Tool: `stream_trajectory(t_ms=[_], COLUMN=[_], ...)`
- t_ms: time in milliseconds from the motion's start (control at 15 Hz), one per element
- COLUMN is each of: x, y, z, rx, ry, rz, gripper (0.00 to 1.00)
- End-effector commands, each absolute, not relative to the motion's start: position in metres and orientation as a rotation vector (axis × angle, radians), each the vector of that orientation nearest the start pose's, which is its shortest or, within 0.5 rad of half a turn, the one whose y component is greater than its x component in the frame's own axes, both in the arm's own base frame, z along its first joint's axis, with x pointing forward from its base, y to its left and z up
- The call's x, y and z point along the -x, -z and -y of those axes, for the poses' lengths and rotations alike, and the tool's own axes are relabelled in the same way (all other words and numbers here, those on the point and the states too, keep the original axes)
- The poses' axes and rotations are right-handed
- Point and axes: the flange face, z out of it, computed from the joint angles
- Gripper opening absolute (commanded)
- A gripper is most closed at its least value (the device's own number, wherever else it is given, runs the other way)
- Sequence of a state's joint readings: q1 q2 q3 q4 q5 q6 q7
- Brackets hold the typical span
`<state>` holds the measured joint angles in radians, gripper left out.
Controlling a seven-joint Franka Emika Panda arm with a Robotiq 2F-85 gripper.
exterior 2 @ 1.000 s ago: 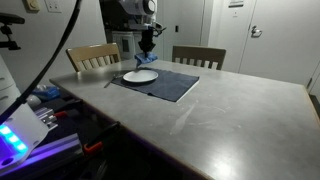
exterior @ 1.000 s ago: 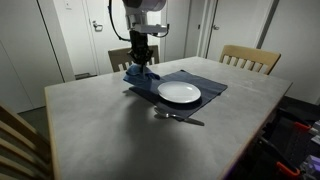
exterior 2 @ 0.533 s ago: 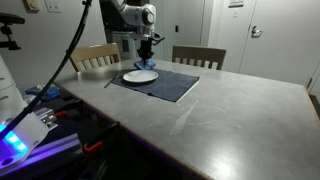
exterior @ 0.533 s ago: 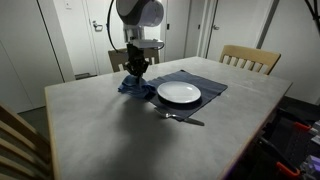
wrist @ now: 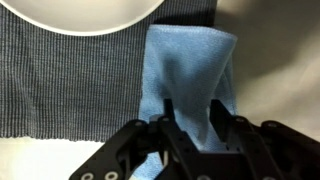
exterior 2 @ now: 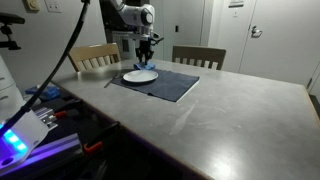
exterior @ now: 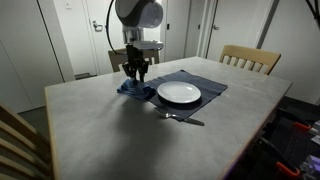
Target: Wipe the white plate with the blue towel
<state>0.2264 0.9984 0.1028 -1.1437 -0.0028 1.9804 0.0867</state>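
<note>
Between the pincer's point(wrist: 197, 125) fingers point(wrist: 178, 140), the blue towel point(wrist: 190, 70), beside the white plate point(wrist: 85, 15).

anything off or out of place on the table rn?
Minor only. The towel is bunched over the placemat's corner beside the plate, with a fold peaking up between the gripper's fingers. The spoon lies askew on the table before the plate. No spill or damage visible.

No writing can be read in any view. A white notice point(exterior 2: 236, 3) on one door point(exterior 2: 240, 45) and a paper point(exterior: 68, 3) on another door point(exterior: 75, 40) may carry print, too small to tell.
</note>
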Motion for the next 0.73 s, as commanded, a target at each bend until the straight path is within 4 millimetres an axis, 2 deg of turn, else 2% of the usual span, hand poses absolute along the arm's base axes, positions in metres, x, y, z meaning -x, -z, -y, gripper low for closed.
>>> stream_trajectory(t_ms=[0,200,333,667], x=[-0.694,-0.68,-0.671,-0.652], y=[-0.203,-0.22,-0.23,-0.244], z=[-0.222,-0.225,-0.225,-0.223], rx=[3.054,3.045,3.053,3.058], ry=[-0.276,-0.294,-0.3,-0.317], rz=[0.359,0.384,0.393,0.43], gripper=[0.76,0.97,1.0,1.0])
